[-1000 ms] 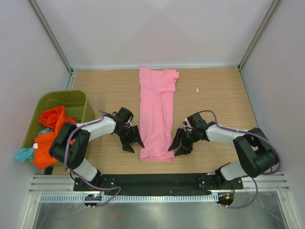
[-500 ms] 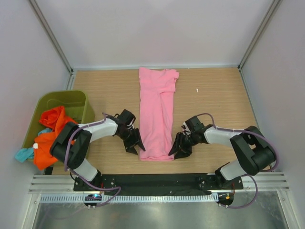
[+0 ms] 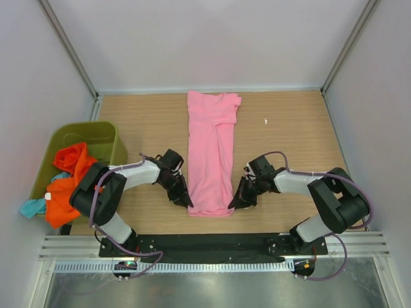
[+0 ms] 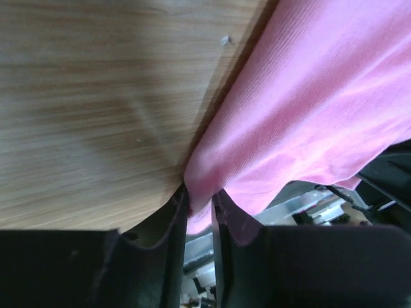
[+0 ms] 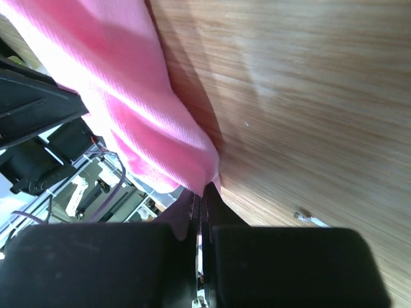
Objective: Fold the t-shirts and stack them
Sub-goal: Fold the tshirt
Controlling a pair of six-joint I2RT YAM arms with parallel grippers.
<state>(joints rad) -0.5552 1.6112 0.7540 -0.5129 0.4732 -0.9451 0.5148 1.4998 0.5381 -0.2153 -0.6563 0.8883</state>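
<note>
a pink t-shirt (image 3: 212,147), already folded into a long strip, lies down the middle of the table (image 3: 289,128) from 12 o'clock to 6 o'clock in the overhead view, as both arms take its near hem. the left gripper (image 3: 182,197) sits at the strip's 7 o'clock corner, its jaws pinching a ridge of pink cloth between them. the right gripper (image 3: 239,200) sits at the 5 o'clock corner, its jaws pressed together with the corner of the hem nipped at their very tips, a thin hold by the look of it. the step in hand appears to be carrying the near end up toward 12 o'clock to halve the strip. doing it well likely means lifting both corners together and level, keeping the hem taut between them so the layers do not slide apart, and laying it square on the far end. an orange shirt (image 3: 70,160) and a teal shirt (image 3: 31,206) wait in and over the green bin (image 3: 96,131) at 9 o'clock.
</note>
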